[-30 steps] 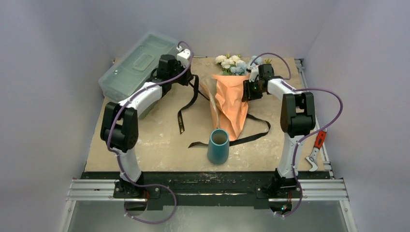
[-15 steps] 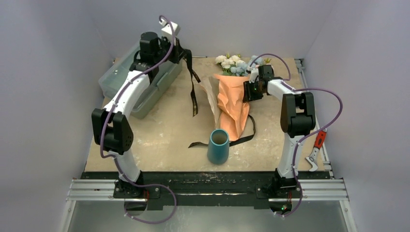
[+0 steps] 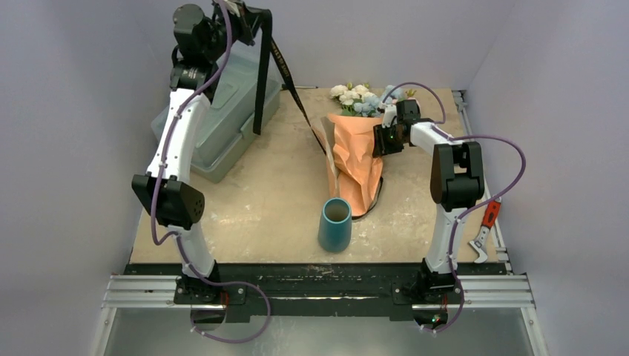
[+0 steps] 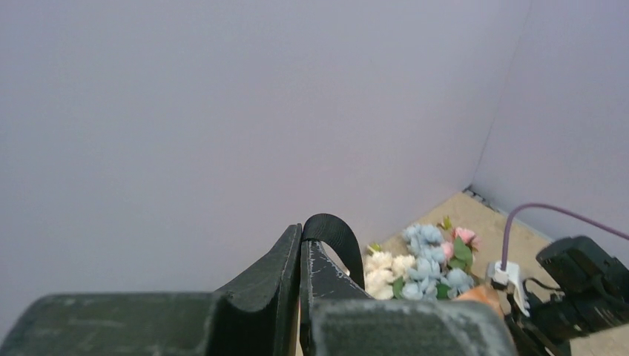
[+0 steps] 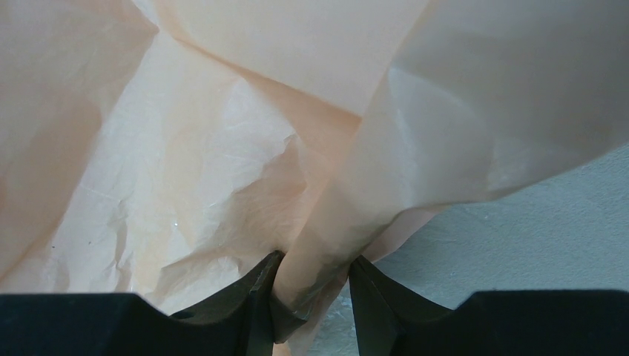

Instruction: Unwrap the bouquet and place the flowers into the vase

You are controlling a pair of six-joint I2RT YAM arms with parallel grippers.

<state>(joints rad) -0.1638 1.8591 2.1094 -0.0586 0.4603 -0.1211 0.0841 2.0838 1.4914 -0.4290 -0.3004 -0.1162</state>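
Left gripper (image 4: 300,241) is up high, clamped tight on the black ribbon (image 3: 259,81), which drops below it toward the bouquet (image 3: 354,159). Right gripper (image 5: 311,285) pinches a fold of the bouquet's orange paper (image 5: 222,148). The vase (image 3: 335,226) stands near, to its left.

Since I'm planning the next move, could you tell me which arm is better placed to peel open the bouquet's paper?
Right. The right gripper pinches a fold of the bouquet paper, while the left gripper is high at the back, shut on the ribbon.
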